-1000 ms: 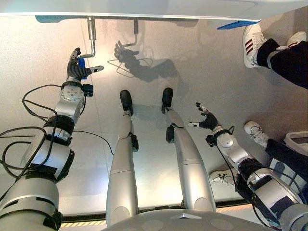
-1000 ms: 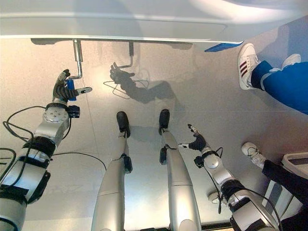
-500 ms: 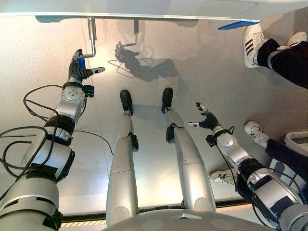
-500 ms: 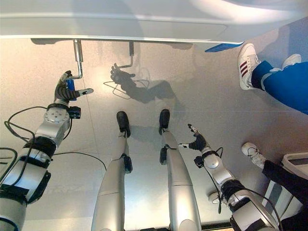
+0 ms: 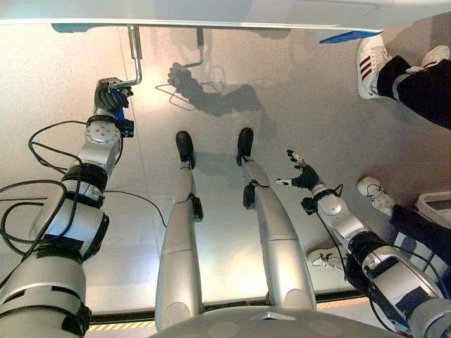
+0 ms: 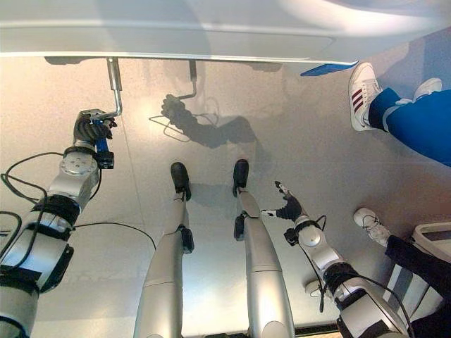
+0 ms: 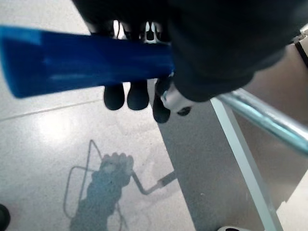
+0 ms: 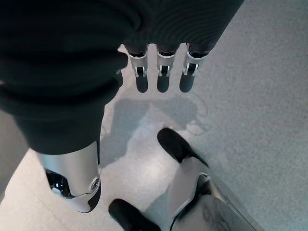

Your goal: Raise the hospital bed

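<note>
Left hand [image 5: 111, 97], upper left, fingers curled round the blue crank handle [image 7: 82, 60]; keep your grip firm, turn in smooth full circles; right hand [image 5: 301, 176], lower right, fingers relaxed, idle.

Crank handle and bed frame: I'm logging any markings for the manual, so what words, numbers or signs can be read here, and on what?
None can be read.
Blue crank handle, held in the left hand: plain, no print.
Bed frame: no label visible.
Person's white shoe: dark stripes, no text.
</note>
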{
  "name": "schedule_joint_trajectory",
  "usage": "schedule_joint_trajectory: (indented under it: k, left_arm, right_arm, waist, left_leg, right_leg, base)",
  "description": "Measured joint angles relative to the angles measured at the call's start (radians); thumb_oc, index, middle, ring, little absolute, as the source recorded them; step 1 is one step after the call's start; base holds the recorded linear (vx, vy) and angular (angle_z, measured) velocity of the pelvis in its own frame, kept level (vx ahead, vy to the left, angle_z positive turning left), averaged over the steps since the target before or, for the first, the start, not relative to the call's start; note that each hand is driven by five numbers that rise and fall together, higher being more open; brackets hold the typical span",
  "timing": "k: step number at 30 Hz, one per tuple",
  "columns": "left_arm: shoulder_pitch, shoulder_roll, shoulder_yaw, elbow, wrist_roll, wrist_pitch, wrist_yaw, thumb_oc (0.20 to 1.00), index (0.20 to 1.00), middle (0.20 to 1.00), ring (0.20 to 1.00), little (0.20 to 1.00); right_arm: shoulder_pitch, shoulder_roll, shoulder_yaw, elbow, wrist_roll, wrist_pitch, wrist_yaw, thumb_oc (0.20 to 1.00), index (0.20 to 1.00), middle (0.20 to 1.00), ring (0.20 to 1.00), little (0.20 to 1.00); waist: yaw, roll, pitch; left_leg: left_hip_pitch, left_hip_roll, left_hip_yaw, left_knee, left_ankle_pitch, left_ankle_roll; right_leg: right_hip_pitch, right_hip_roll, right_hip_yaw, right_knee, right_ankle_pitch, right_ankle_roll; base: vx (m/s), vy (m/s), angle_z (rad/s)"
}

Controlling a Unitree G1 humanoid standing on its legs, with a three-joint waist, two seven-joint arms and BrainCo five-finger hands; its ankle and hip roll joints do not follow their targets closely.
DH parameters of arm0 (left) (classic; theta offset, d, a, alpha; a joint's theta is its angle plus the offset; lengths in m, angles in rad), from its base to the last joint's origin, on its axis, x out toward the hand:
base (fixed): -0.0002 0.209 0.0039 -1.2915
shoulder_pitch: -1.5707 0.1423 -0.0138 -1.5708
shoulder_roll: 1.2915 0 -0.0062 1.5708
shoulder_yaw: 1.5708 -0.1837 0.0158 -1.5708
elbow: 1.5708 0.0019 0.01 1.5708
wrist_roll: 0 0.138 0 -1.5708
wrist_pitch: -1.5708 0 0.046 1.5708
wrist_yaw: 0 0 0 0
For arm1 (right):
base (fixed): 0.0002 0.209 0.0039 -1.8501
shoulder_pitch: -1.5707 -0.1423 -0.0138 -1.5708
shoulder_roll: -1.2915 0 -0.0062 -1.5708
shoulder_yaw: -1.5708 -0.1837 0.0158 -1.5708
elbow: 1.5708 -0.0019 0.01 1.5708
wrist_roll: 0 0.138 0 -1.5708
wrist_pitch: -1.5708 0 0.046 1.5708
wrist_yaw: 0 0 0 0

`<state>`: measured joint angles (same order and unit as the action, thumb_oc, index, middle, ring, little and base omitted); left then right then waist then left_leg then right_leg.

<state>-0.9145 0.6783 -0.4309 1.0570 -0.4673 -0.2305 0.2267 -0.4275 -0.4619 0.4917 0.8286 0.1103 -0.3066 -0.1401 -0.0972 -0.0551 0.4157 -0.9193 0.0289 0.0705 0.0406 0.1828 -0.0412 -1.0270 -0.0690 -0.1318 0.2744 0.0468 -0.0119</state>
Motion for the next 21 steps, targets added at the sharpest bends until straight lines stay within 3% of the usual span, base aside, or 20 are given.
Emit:
schedule_joint_trajectory:
  k: [21]
  left_arm:
    - [-0.010, -0.004, -0.008, 0.020, 0.001, 0.000, -0.002, 0.200, 0.200, 0.200, 0.200, 0.200]
  right_arm:
    - [-0.001, -0.003, 0.012, -0.004, 0.000, 0.000, 0.000, 1.000, 1.000, 1.000, 1.000, 1.000]
  waist:
    - [-0.003, 0.001, 0.001]
  left_leg:
    - [0.000, 0.000, 0.000, -0.006, 0.000, 0.000]
  right_leg:
    - [-0.003, 0.000, 0.001, 0.000, -0.002, 0.003]
  base:
    - [0.00, 0.000, 0.00]
